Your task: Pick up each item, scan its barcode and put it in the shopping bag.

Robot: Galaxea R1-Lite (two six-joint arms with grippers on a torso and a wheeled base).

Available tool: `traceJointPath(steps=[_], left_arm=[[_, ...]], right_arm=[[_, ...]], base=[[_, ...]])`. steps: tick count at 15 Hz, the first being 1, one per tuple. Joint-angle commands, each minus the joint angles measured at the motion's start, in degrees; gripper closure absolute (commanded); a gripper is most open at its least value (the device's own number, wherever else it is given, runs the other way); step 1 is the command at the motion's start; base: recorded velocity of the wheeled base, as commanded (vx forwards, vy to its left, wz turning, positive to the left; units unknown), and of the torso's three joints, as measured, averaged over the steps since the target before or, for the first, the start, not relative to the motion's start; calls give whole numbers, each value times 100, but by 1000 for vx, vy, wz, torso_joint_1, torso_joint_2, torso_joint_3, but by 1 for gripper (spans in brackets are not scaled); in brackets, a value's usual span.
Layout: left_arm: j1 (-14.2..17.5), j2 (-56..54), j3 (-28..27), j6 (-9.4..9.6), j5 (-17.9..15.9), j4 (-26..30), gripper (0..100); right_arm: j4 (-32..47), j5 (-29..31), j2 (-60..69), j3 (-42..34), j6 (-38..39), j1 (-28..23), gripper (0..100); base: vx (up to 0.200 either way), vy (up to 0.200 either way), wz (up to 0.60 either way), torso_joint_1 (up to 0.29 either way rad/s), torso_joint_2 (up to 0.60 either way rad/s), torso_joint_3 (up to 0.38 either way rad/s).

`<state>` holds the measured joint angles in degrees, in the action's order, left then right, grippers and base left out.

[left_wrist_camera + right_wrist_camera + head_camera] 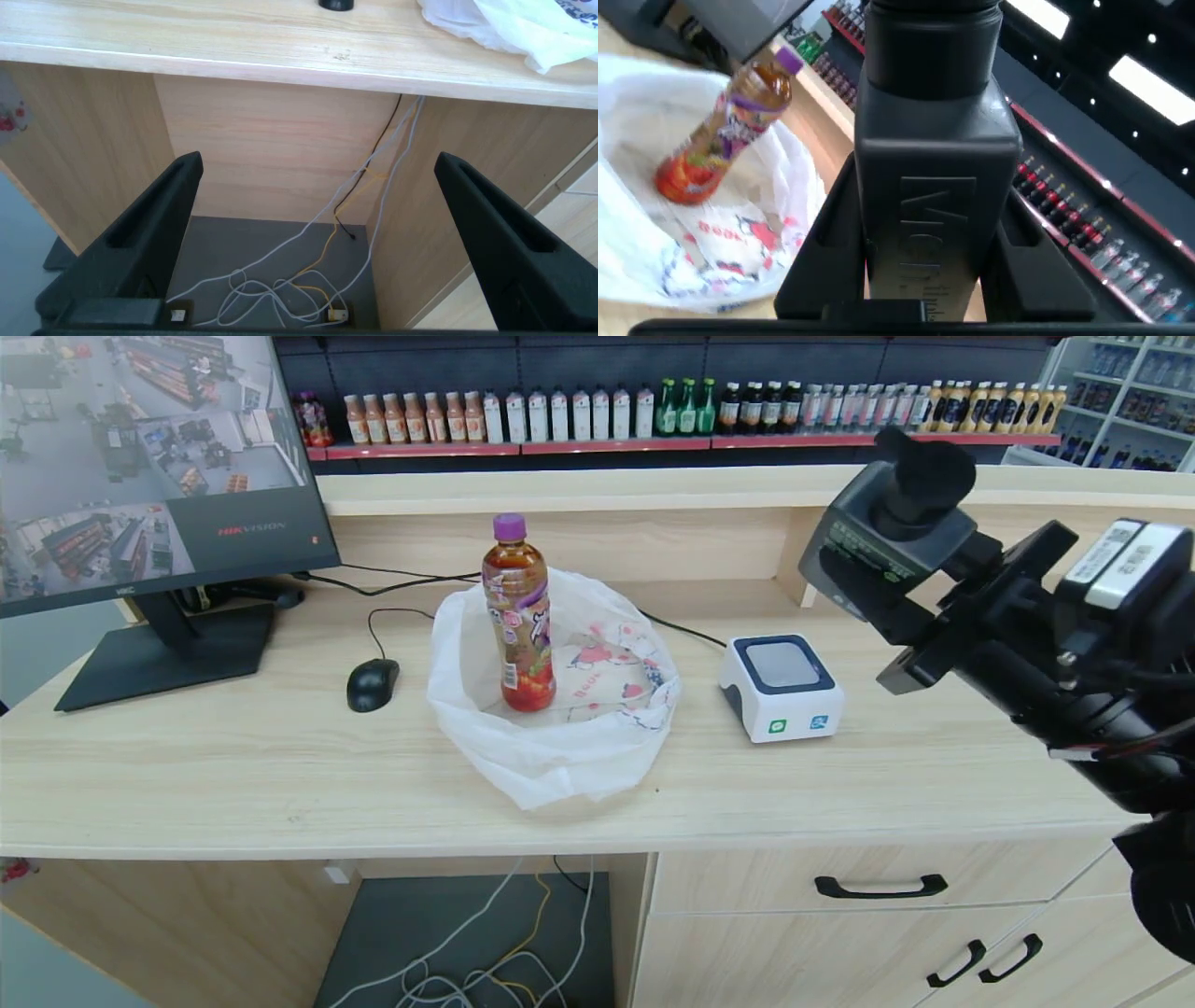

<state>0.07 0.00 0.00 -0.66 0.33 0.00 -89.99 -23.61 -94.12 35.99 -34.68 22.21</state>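
Gripping anything at the moment?
Yes. My right gripper [929, 266] is clamped on a dark bottle [878, 546], with a finger pressed to each side of its body.
Where is that from the scanner?
Raised above the scanner [780, 686] and off to its right, near but not over its window. The bottle's long axis is tilted, with the black cap up and away from the scanner and the base down toward it.
So which way does it go?
Leftward and down, I judge, with the barcode turned to the upward-facing window. I cannot tell which face carries the barcode.
And the bag?
The shopping bag [560, 756] lies on the scanner's left, mouth open, with a tea bottle [518, 616] standing upright in it.
Your other arm?
My left gripper [320, 173] hangs with fingers spread wide, holding nothing, in front of the counter [234, 42] edge and well left of the scanner. The right is far nearer.
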Motion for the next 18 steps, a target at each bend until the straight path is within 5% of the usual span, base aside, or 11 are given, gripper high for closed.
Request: traceJointPath(steps=[1,8,12,18], left_arm=[[1,0,0,-4,2,0,0],[1,0,0,-4,2,0,0],[1,0,0,-4,2,0,0],[1,0,0,-4,2,0,0]], right_arm=[[-1,489,509,-443,550,627,100],[-1,1228,685,-1111,2598,539,100],[-1,2599,430,-1103,2818,591,100],[-1,2599,228,-1410,2941,591,100]], base=[[0,0,0,0,0,0],[0,0,0,0,0,0],[0,0,0,0,0,0],[0,0,0,0,0,0]])
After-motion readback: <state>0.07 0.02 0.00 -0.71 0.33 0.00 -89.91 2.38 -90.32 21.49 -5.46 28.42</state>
